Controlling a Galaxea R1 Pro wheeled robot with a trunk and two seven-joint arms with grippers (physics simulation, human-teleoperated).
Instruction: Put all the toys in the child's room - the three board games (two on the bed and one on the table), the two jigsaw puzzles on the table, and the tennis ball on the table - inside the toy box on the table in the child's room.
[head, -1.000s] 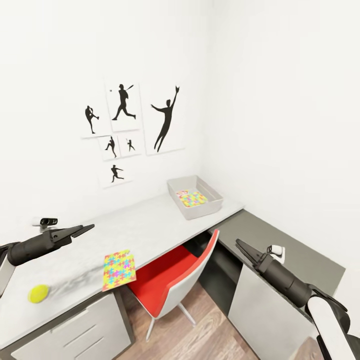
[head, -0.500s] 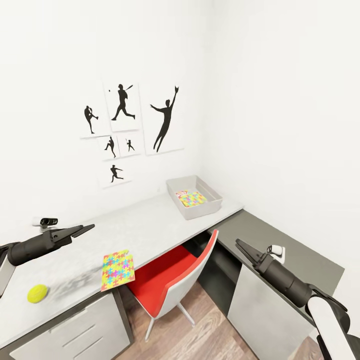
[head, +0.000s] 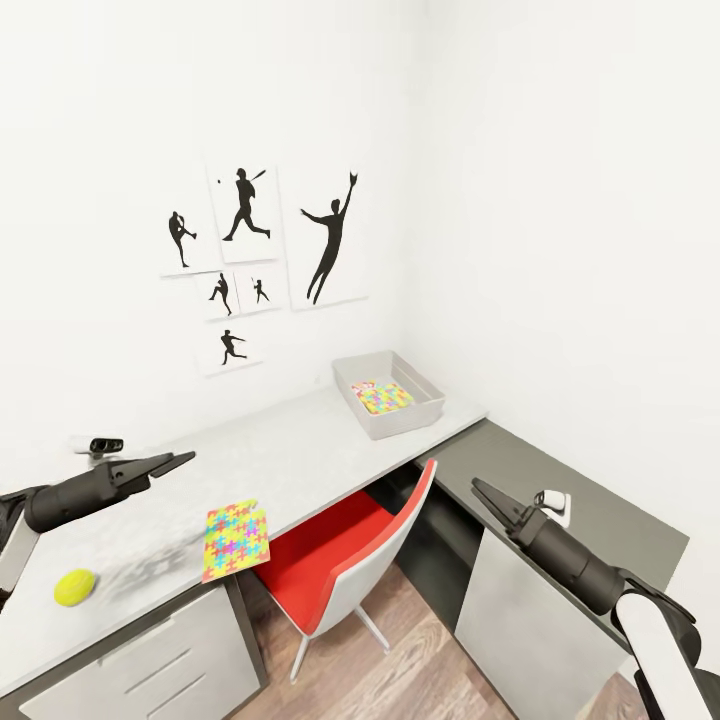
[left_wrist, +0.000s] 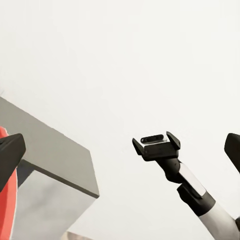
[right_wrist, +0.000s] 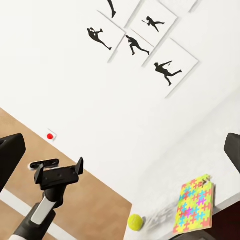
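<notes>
Both arms hovered empty over the table, with toys lying loose on it.
In the head view, the toy box sat at the table's far end holding 1 jigsaw puzzle; a 2nd jigsaw puzzle lay at the table's near edge, the tennis ball beside it. The left gripper hung above the table with fingers released, as did the right gripper beyond the red chair. The right wrist view showed the ball near the puzzle.

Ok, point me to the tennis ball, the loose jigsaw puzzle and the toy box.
tennis ball (head: 75, 587), head view, centre of the ball.
jigsaw puzzle (head: 236, 541), head view, middle of the sheet at the table's front edge.
toy box (head: 408, 418), head view, its near outer wall.
</notes>
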